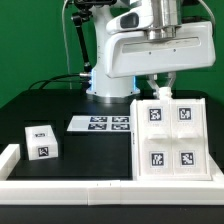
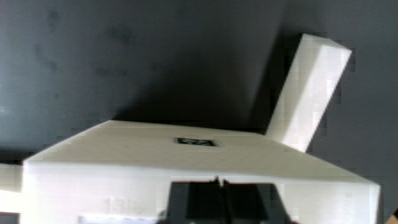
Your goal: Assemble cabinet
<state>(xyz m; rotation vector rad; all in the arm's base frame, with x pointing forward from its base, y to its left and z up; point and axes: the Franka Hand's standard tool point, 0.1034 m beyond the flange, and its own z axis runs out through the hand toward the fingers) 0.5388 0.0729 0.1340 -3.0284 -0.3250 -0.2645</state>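
Note:
The cabinet (image 1: 170,140), a large white box with several square tags on its facing side, stands at the exterior view's right. My gripper (image 1: 160,93) hangs straight down at the cabinet's upper far edge. In the wrist view the cabinet (image 2: 143,150) fills the lower part, with a small tag on it. A long white panel (image 2: 311,90) slants away from it over the dark table. My gripper's (image 2: 219,184) dark fingers meet with no gap, and I see nothing between them. A small white tagged block (image 1: 42,140) lies apart at the exterior view's left.
The marker board (image 1: 105,123) lies flat on the black table between the small block and the cabinet. A low white border rail (image 1: 70,187) runs along the near edge and up the left side. The arm's base (image 1: 105,85) stands behind.

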